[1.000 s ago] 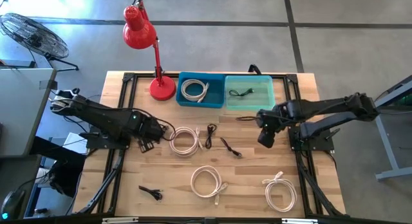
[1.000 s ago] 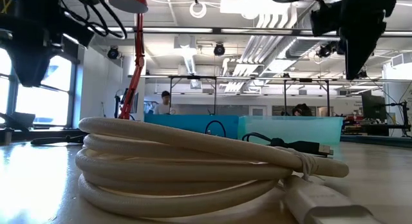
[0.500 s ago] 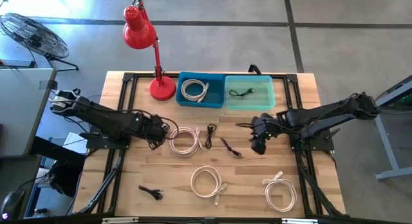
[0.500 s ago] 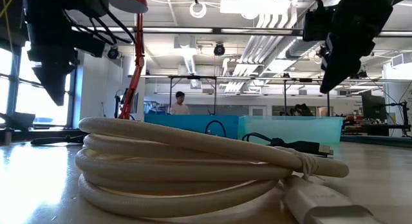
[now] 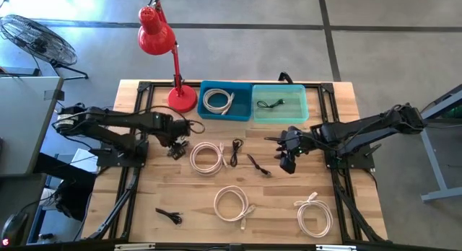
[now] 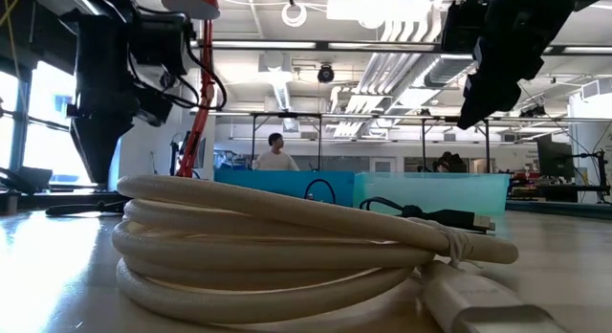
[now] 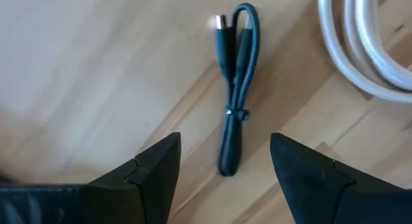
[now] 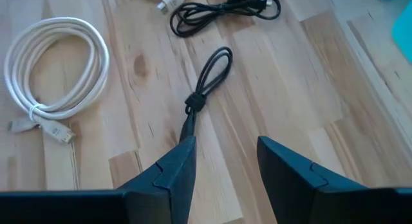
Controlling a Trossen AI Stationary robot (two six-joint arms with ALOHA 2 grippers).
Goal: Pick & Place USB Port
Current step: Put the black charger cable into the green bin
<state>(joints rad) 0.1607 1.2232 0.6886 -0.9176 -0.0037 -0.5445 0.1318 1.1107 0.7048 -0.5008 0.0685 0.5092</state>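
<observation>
The right gripper [image 8: 222, 169] hangs above the wooden table [image 5: 144, 200] with its jaws parted and empty. Just ahead of them lies a tied black USB cable [image 8: 203, 95], its tail running back behind the left finger's tip; beyond it sits a looser black cable [image 8: 225, 11], and off to one side a coiled white cable [image 8: 51, 63].

The left gripper [image 7: 225, 169] also stands wide and empty — a short bundled black cable [image 7: 235, 82] lies ahead, centred between its jaws, with a white coil [image 7: 367, 50] off to one side.

Farther off, a blue bin [image 5: 225, 114] holds a white coil, a teal bin [image 5: 280, 115] holds a black cable, and a red lamp [image 5: 162, 45] stands beside them.
</observation>
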